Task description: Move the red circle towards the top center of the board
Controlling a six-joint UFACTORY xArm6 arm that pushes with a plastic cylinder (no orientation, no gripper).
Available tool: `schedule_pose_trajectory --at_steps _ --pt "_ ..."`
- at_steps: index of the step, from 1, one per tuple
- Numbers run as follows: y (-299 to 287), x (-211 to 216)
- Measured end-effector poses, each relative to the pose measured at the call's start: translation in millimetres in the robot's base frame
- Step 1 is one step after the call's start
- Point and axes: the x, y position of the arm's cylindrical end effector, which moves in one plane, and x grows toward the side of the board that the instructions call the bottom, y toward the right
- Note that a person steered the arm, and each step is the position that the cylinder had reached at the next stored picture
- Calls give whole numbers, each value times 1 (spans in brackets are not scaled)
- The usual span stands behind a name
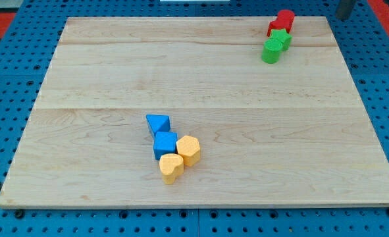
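The red circle (286,18) stands at the board's top right, close to the top edge. A second red block (274,28), shape unclear, touches it on its lower left. A green star (282,39) and a green circle (270,53) continue the same tight row downwards. A dark rod enters at the view's top right corner, and my tip (343,16) is off the board, to the right of the red circle and well apart from it.
The wooden board (201,72) lies on a blue pegboard table. Below the centre, a blue triangle (158,123), a blue cube (165,143), a yellow hexagon (189,149) and a yellow heart (172,167) sit clustered together.
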Motion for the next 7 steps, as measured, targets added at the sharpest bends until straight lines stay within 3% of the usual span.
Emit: schedule_pose_trajectory --at_steps 2,5,7 --pt "-145 1" --pt "-146 0" --pt "-192 2"
